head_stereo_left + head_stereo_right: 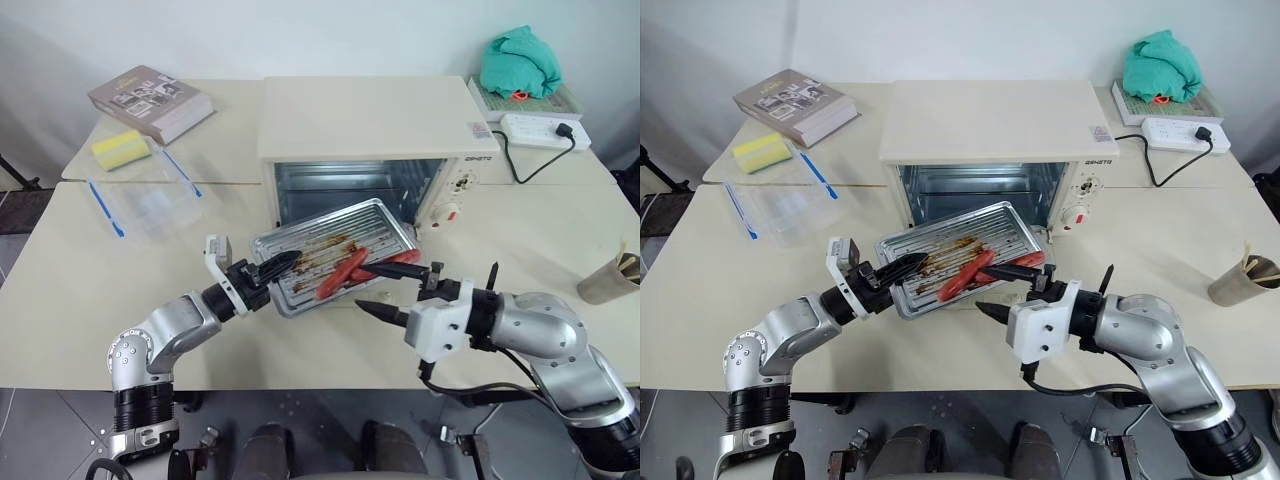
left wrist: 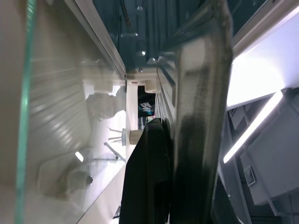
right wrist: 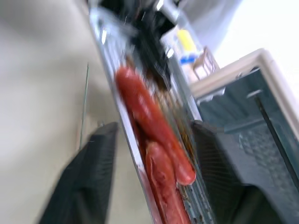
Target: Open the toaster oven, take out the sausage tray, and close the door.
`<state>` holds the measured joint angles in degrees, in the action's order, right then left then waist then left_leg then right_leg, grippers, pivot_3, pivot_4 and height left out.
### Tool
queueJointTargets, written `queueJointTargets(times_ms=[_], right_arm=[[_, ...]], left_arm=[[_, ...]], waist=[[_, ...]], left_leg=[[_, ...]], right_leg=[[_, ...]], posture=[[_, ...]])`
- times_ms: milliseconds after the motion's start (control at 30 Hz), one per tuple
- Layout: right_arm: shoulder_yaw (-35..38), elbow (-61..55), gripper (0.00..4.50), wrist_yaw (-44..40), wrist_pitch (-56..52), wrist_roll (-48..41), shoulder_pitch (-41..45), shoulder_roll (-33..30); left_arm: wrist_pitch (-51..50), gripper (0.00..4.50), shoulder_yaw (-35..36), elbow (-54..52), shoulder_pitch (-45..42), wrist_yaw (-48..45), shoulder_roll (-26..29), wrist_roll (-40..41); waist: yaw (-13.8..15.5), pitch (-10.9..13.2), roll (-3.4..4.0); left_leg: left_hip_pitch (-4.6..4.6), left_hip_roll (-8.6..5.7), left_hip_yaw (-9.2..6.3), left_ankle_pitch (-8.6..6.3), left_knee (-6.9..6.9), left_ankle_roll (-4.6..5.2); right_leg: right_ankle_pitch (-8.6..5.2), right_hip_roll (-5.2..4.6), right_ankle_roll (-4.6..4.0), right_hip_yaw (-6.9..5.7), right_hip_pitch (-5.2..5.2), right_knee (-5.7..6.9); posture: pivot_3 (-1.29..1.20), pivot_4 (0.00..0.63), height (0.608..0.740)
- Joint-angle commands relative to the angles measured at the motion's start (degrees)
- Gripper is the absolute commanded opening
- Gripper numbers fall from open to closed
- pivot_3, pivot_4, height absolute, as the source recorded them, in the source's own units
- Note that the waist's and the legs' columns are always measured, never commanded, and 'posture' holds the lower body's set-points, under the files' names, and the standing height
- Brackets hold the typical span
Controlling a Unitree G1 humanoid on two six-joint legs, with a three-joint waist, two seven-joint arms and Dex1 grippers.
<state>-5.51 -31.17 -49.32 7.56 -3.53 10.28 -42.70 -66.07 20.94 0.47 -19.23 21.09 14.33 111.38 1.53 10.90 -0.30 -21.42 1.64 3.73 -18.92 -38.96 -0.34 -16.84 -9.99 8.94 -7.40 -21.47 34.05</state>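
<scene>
The cream toaster oven (image 1: pixel 370 120) stands open, its cavity (image 1: pixel 350 185) empty. Its door is folded down under the tray and mostly hidden. The sausage tray (image 1: pixel 345 238), silvery and grease-stained, hangs tilted in front of the opening with red sausages (image 1: pixel 345 272) near its front rim. My left gripper (image 1: pixel 280 265) is shut on the tray's left rim; the left wrist view shows a black finger (image 2: pixel 149 177) pressed against the rim (image 2: pixel 201 116). My right gripper (image 1: pixel 384 290) is open at the tray's front right corner, its fingers (image 3: pixel 88 172) apart on either side of the rim.
A clear plastic box (image 1: pixel 150 205) with blue clips, a yellow sponge (image 1: pixel 120 148) and a book (image 1: pixel 150 100) lie at the left. A power strip (image 1: pixel 540 130) and a green cloth (image 1: pixel 520 62) sit behind the oven at right. A cup (image 1: pixel 610 278) stands at the right edge.
</scene>
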Motion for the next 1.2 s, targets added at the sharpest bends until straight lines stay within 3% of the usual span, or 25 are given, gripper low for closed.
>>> queueJointTargets(times_ms=[33,67,167,333,600,800,1000,1067,1200], right_arm=[[4.4,-4.0,3.93,-4.6,-3.5,-13.4,-2.4,-2.1],[5.4,-4.6,4.27,-6.5,-5.3,-17.1,-3.4,-3.3],[7.4,-5.9,4.27,-8.9,-8.8,-22.6,-5.4,-5.5],[20.3,-5.1,4.27,-9.8,-20.1,-35.9,-16.4,-8.8],[29.7,1.7,4.27,-13.3,-24.6,-39.6,-17.5,-10.6],[28.9,17.6,2.49,-15.5,-22.2,-35.3,-12.6,-9.1],[24.4,32.6,0.55,-17.1,-13.9,-27.7,-7.1,-5.9],[23.1,35.9,0.08,-17.7,-12.6,-26.3,-5.4,-5.0],[20.1,40.6,0.02,-19.3,-12.2,-24.8,-1.8,-3.5]], left_arm=[[-2.1,0.0,1.7,-0.9,0.8,-1.9,1.1,1.6],[-2.9,0.0,2.1,-0.4,1.2,-2.6,1.8,1.6],[-4.4,0.0,2.6,0.5,1.7,-4.7,3.1,1.6],[-7.1,0.0,6.5,1.5,4.5,-11.7,7.9,1.6],[-11.8,0.0,11.9,6.0,12.8,-23.7,18.0,1.6],[-10.3,0.0,18.8,4.7,25.3,-30.1,18.5,1.6],[-4.8,0.0,27.8,2.2,32.2,-33.5,12.8,1.6],[-2.6,0.0,30.0,1.2,33.8,-32.9,10.3,1.6],[0.7,0.0,32.7,-1.1,34.9,-31.9,6.0,1.6]], waist=[[0.0,0.0,0.0],[0.0,0.0,0.0],[-0.1,0.0,0.0],[0.0,0.0,-0.03],[-0.3,0.0,-0.04],[-0.3,0.0,-0.07],[-0.3,0.0,-0.05],[-0.4,0.0,-0.05],[-0.5,0.0,-0.05]], left_leg=[[-0.01,0.0,0.0,-0.01,0.0,0.02],[-0.01,0.0,0.01,-0.01,0.0,0.02],[0.0,0.01,0.02,-0.03,0.0,0.05],[-0.01,0.01,0.01,-0.08,0.05,0.08],[0.11,0.1,0.18,-0.18,0.08,0.07],[0.14,0.12,0.2,-0.28,0.08,0.1],[0.15,0.15,0.38,-0.32,0.06,0.1],[0.16,0.18,0.52,-0.34,0.06,0.06],[0.16,0.19,0.58,-0.36,0.05,0.06]], right_leg=[[0.0,0.0,0.0,0.0,0.0,-0.02],[0.0,0.0,0.0,0.01,0.0,-0.02],[0.0,0.01,-0.01,0.04,0.0,-0.02],[0.0,0.01,-0.02,0.05,-0.02,-0.04],[0.0,0.1,-0.08,0.33,-0.09,-0.07],[0.0,0.11,-0.08,0.48,-0.12,-0.15],[-0.01,0.11,-0.09,0.51,-0.15,-0.17],[0.0,0.12,-0.09,0.52,-0.15,-0.17],[0.0,0.12,-0.08,0.56,-0.16,-0.16]], posture=[[0.0,0.15,0.74],[0.0,0.15,0.74],[0.0,0.15,0.74],[0.0,0.15,0.74],[0.0,0.15,0.74],[0.0,0.15,0.74],[0.0,0.15,0.74],[0.0,0.15,0.74],[0.0,0.15,0.74]])
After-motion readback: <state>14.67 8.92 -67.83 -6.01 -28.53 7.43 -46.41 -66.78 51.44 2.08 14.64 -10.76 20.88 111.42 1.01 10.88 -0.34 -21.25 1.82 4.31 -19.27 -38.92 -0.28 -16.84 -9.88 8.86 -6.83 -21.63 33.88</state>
